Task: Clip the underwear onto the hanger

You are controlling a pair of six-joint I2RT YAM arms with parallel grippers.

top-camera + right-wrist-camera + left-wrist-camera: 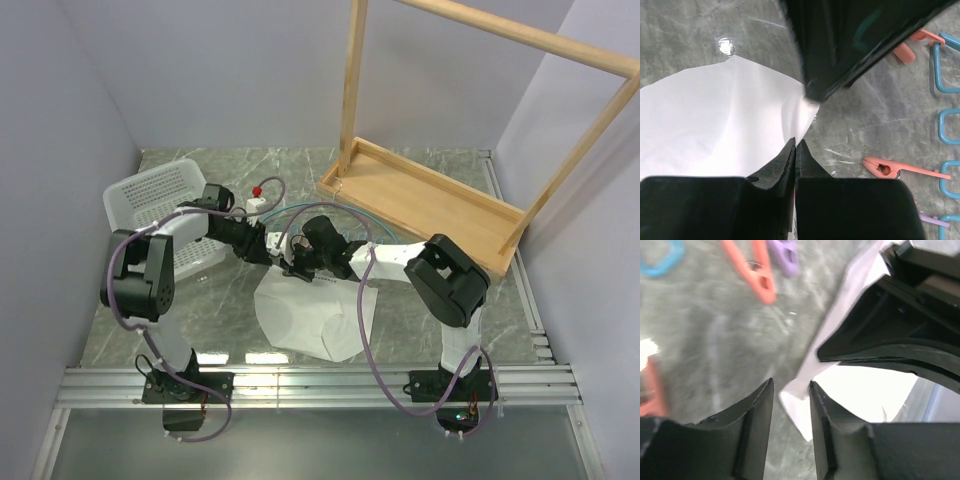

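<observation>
1. Toward the near edge of the desk (pixel 225 332), about at its middle: the underwear (pixel 310 320), lying flat and creased, with its far edge reaching up to the two pincers.
2. Just beyond it, closer to the middle of the desk: the hanger (pixel 941 126), lying flat, with one orange clip (pixel 885 168) near the cloth corner but not touching it.
3. Right pincer (pixel 795 142): pressed together at the very edge of the cloth, apparently pinching the hem.
4. Left pincer (pixel 791 385): spread a little, with a narrow gap between the fingers and nothing held; cloth corner inside the gap.
5. Judged step: letting go of the cloth corner with the left pincer while the right one holds it still. No clip on the cloth yet.
6. To do it well: grip the hem firmly with the right pincer as the left lets go, then draw the corner toward the nearest clip, low over the desk and slowly, to avoid pulling the thin cloth out of the grip.
7. With the left pincer, take the clip by its rear tabs and squeeze fully to open the mouth before feeding the hem in.
8. Push the hem deep into the mouth, not only the tip of the corner, then release the clip first and the cloth second.
9. Possible troubles: floppy cloth folding under itself, the light hanger sliding when pushed, the two pincers bumping, being very close together.
</observation>
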